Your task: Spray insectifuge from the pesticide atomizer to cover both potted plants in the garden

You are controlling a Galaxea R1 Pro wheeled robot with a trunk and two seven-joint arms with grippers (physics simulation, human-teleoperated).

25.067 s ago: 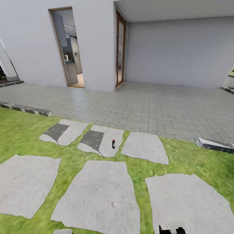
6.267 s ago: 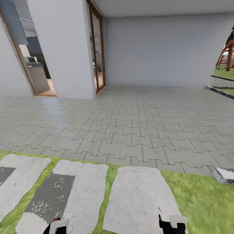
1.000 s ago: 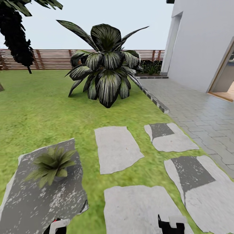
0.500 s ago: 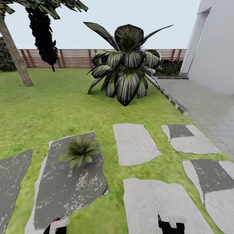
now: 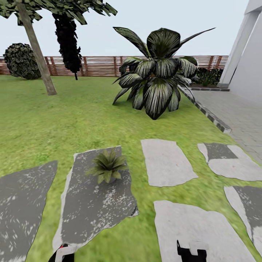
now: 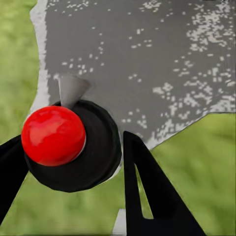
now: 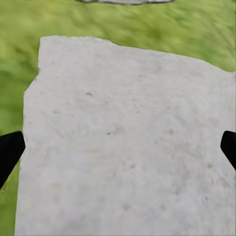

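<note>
The garden [image 5: 65,120] is mostly green lawn, closed off at the back by a brown slatted fence [image 5: 98,65]. A paved grey terrace [image 5: 236,112] and a white wall [image 5: 251,65] are seen along the right side. Near the back a big striped agave [image 5: 156,80] is planted, with a slanted palm trunk [image 5: 36,51] and a round dark bush [image 5: 22,60] toward the far left corner of the lawn.

Irregular stepping slabs are set into the grass. One dark wet-looking slab [image 5: 96,196] carries a potted plant [image 5: 107,167], a low green rosette sitting near that slab's far edge, roughly centred between its sides. Another dark slab [image 5: 22,207] lies to its left, and pale slabs [image 5: 165,162] are laid out to its right. Only one of the potted plants can be made out here.

The pesticide atomizer [image 6: 71,145] is gripped in the left gripper [image 6: 73,172]: a black body with a red ball on top and a small grey nozzle, clamped between the black fingers [image 6: 147,191], held above the near edge of the dark slab. A bit of red and white is also glimpsed at the bottom of the head view [image 5: 63,253].

The right gripper [image 7: 118,147] is held spread wide with nothing in it, fingertips [image 7: 10,150] far apart over a pale slab [image 7: 128,147].
</note>
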